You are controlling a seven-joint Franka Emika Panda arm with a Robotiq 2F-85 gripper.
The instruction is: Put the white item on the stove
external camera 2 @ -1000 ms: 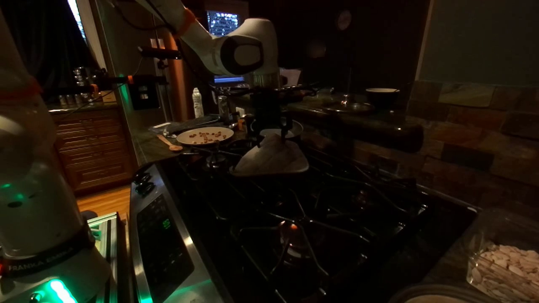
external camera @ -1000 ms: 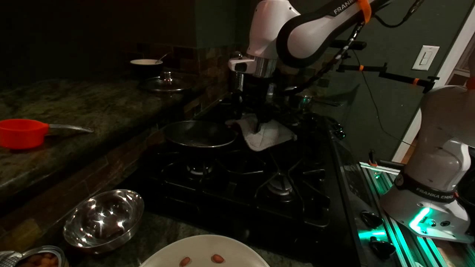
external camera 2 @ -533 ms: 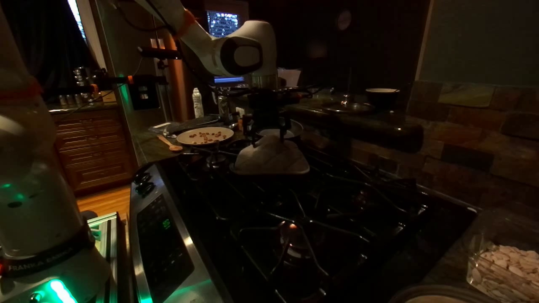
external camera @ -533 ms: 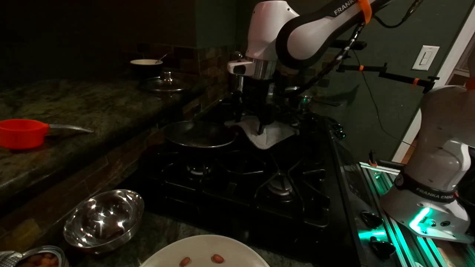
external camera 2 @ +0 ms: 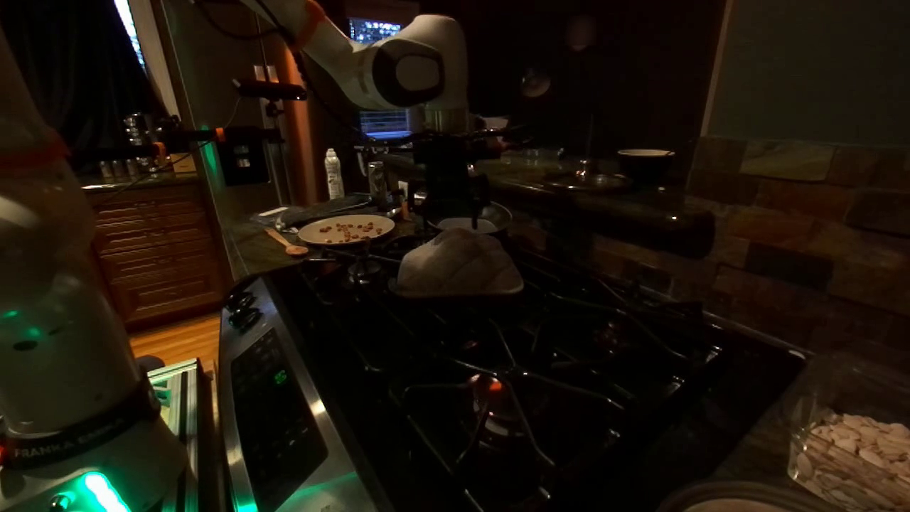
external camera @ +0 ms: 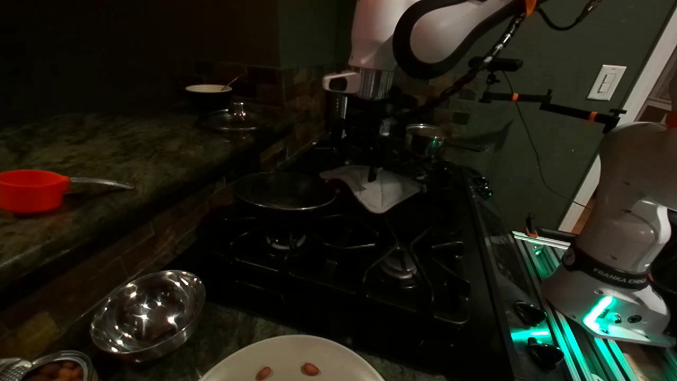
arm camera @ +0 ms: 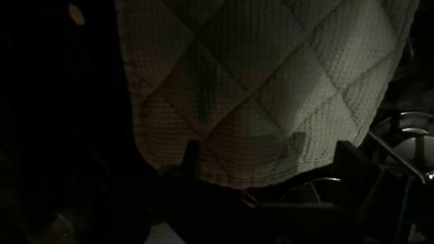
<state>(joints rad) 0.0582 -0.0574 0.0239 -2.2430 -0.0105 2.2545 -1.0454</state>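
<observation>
Gripper (arm camera: 269, 142) up a bit vs. ½ sec ago, now above pad (external camera 2: 458, 269) w/ jaws spread (released); pad approx. same spot on stove (external camera: 338, 296), still humped mid.

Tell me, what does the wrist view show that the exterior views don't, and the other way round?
Only the wrist view clearly shows the waffle weave of the white quilted pad.
Only the exterior views show the arm's base, in both, and the red cup, steel bowl and wooden spoon, each in an exterior view.
Both kinds share the pad, the fingers and parts of the stove.
</observation>
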